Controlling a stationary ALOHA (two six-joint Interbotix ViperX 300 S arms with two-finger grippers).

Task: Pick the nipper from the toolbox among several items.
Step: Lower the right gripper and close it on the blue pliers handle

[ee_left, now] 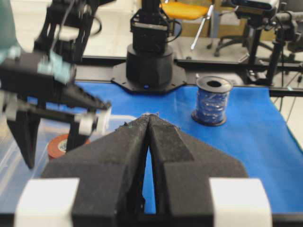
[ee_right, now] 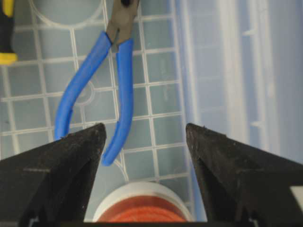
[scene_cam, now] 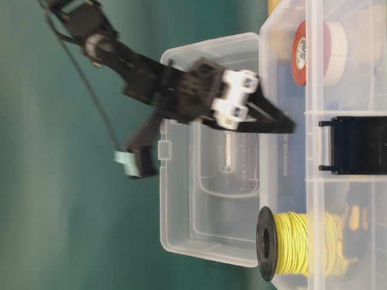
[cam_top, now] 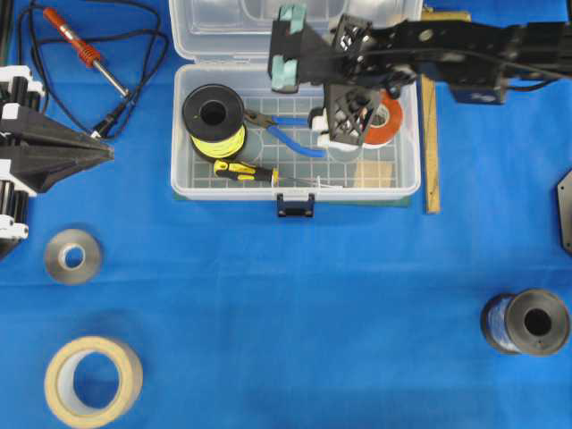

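The nipper (cam_top: pixel 290 134), with blue handles and dark jaws, lies on the grid floor of the open clear toolbox (cam_top: pixel 295 190), between a yellow wire spool and an orange tape roll. My right gripper (cam_top: pixel 344 85) is open and empty, hanging inside the box above the handle ends. In the right wrist view the nipper (ee_right: pixel 120 80) lies just ahead of the gripper (ee_right: pixel 144 130), with one handle tip beside the left finger. The gripper (scene_cam: pixel 284 124) also shows low over the box in the table-level view. My left gripper (cam_top: pixel 112 154) is shut and empty at the far left of the table.
The box also holds a yellow wire spool (cam_top: pixel 214 116), a yellow-and-black screwdriver (cam_top: pixel 237 170) and an orange tape roll (cam_top: pixel 386 118). Outside it lie a soldering iron (cam_top: pixel 76 36), a wooden ruler (cam_top: pixel 432 134), a metal ring (cam_top: pixel 73 256), a masking tape roll (cam_top: pixel 94 380) and a dark spool (cam_top: pixel 527 322).
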